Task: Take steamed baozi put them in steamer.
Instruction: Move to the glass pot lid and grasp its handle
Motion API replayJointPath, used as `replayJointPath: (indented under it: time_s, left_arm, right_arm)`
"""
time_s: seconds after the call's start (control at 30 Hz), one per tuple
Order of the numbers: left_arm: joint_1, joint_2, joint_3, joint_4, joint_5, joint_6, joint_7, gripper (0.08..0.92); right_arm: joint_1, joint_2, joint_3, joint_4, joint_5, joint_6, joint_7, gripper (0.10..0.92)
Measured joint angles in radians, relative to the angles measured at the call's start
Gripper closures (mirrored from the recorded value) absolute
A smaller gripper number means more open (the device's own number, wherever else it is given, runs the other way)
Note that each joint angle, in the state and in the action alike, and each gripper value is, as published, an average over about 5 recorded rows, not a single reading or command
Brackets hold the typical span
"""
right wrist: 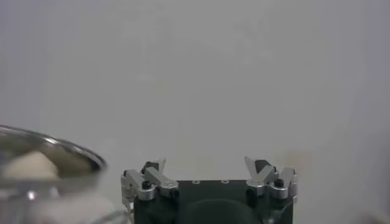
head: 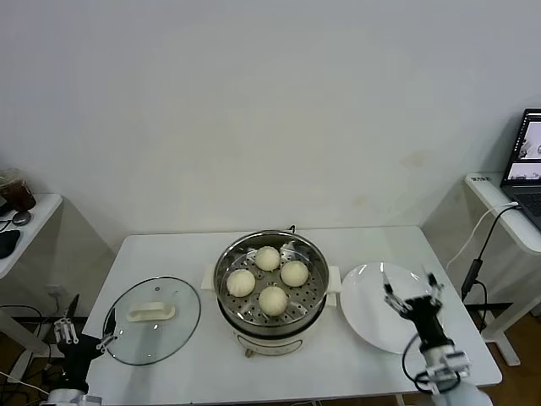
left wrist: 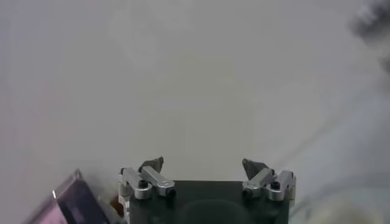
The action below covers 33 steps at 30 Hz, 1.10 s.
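Several cream-white baozi (head: 268, 258) (head: 294, 273) (head: 241, 282) lie on the perforated tray inside the shiny steel steamer (head: 316, 260) at the middle of the table. My right gripper (head: 412, 293) is open and empty, raised over the white plate (head: 363, 306) to the right of the steamer. In the right wrist view the open gripper (right wrist: 207, 165) faces the wall, with the steamer's rim (right wrist: 55, 146) and a baozi (right wrist: 30, 164) off to one side. My left gripper (head: 83, 333) is open and empty, raised at the table's front left corner; it also shows in the left wrist view (left wrist: 204, 165).
A round glass lid (head: 169, 330) with a white handle (head: 151, 312) lies left of the steamer. Side tables stand at far left (head: 30, 222) and far right, where a laptop (head: 526, 161) sits with a cable (head: 478, 245) hanging down.
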Motion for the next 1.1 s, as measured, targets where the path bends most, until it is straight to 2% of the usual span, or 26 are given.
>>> replayJointPath:
  time_s: [0.17,0.4,1.1]
  left_arm:
    - [-0.026,0.038,0.013,0.101,0.273,-0.025,-0.050,0.177]
    - [-0.079,0.079,0.059,0.199,0.533,-0.049,-0.070,0.177]
    - [-0.303,0.114,0.186,0.384,0.700,-0.058,-0.064,0.177]
  right_arm:
    - [-0.064,0.050,0.053,0.001,0.007,-0.011,0.021,0.203]
    - [-0.112,0.090,0.088,-0.003,0.009,-0.024,0.038,0.203]
    - [-0.161,0.139,0.071,-0.030,-0.002,-0.015,0.055,0.203]
